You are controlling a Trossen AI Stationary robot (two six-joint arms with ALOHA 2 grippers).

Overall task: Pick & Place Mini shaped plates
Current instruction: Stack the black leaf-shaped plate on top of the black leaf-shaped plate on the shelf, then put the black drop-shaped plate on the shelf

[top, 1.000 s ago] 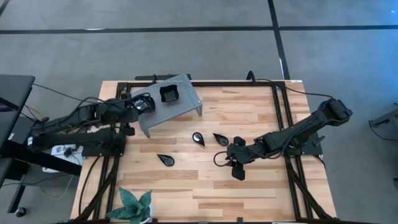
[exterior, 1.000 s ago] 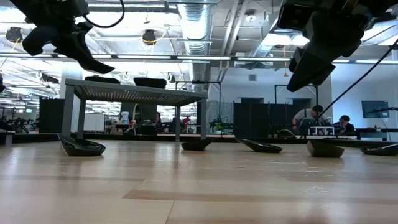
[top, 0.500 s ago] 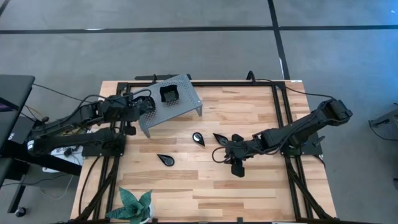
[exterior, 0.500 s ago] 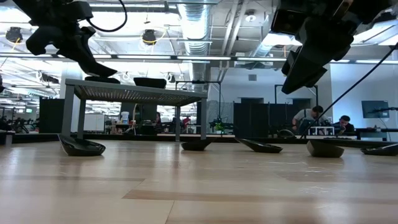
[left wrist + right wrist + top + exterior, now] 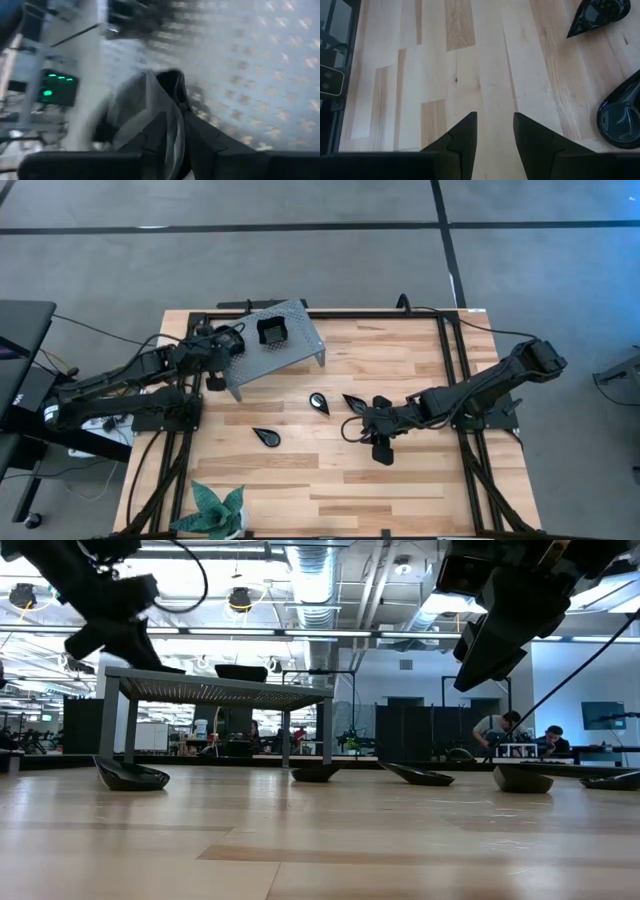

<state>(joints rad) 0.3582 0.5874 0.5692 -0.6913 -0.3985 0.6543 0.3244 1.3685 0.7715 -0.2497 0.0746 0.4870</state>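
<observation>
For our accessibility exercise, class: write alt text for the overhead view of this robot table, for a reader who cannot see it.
Two dark robot arms reach over a wooden table: the left gripper is at the grey perforated stand, which holds a square black dish; the right gripper hovers mid-table, jaws open. Three teardrop dishes lie nearby, and a green plant stands at the front edge.
</observation>
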